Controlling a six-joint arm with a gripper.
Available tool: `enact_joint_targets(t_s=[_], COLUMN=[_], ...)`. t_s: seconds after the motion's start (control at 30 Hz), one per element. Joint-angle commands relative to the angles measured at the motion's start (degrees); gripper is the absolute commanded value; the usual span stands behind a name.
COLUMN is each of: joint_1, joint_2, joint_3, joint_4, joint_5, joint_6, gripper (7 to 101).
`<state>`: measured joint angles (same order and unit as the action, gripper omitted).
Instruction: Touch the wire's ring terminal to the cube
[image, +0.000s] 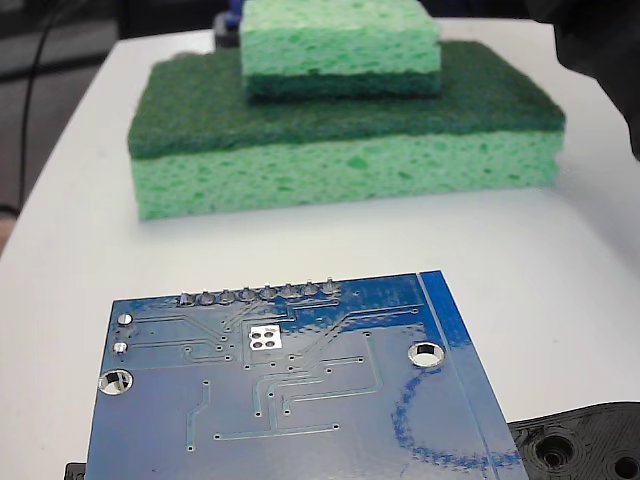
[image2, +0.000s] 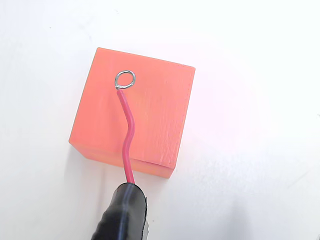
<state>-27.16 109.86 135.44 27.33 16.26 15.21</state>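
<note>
In the wrist view an orange cube (image2: 155, 115) sits on the white table. A thin red wire (image2: 129, 135) runs up from its black plug-like end piece (image2: 122, 215) at the bottom edge. The wire's metal ring terminal (image2: 116, 80) lies over the cube's top face near its upper left corner. From this angle I cannot tell whether ring and face touch. The gripper's fingers do not show, and the wire is carried from the wrist side. The cube and wire are hidden in the fixed view.
In the fixed view a large green sponge (image: 340, 170) carries a smaller one (image: 340, 50). A blue circuit board (image: 290, 400) stands close to the camera beside a black plastic part (image: 585, 445). A dark blurred shape (image: 600, 40) fills the top right corner.
</note>
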Motion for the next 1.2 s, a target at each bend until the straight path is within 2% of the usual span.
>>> enact_joint_targets(t_s=[0.03,1.2], joint_1=[0.2,0.8], joint_2=[-0.6,-1.6], joint_3=[-0.9,-3.0], joint_4=[-0.1,2.3], joint_5=[-0.3,-1.0], joint_6=[0.0,-0.2], gripper=[100.3,100.3])
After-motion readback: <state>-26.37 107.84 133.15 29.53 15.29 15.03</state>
